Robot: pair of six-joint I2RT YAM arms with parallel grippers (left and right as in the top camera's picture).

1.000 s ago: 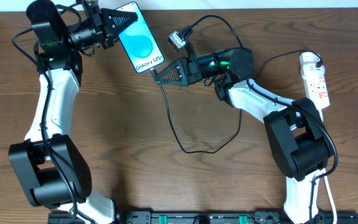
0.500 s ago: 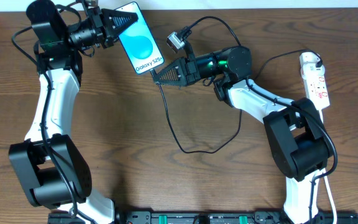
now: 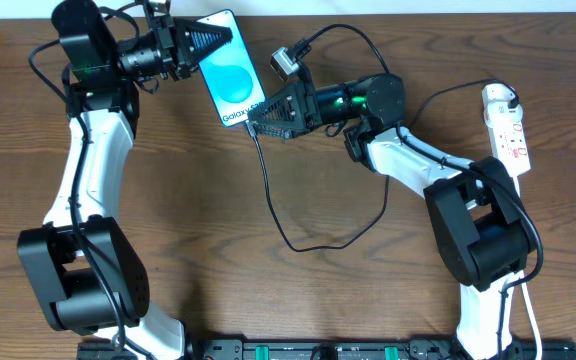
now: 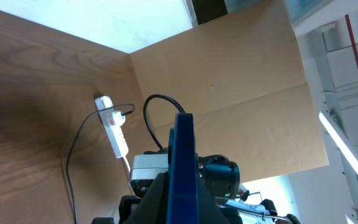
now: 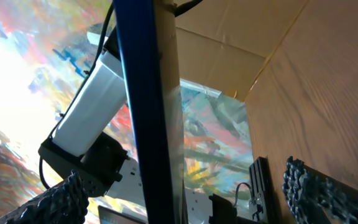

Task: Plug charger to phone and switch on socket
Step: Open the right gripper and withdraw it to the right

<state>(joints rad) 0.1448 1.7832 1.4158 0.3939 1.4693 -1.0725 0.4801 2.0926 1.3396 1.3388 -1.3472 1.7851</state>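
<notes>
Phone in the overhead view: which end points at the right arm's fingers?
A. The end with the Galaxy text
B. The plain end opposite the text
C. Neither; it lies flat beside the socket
A: the phone has its Galaxy-text end at the right fingers, the left fingers grip the opposite end, and the socket lies well off to the right.

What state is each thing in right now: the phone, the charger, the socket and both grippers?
phone, screen lit, facing up.
charger, slack loop; its tip reaches the phone's bottom end, cannot tell if plugged in.
socket, lying flat; switch position too small to tell.
left gripper, shut on the phone's top end.
right gripper, open, fingers either side of the phone's bottom end.
</notes>
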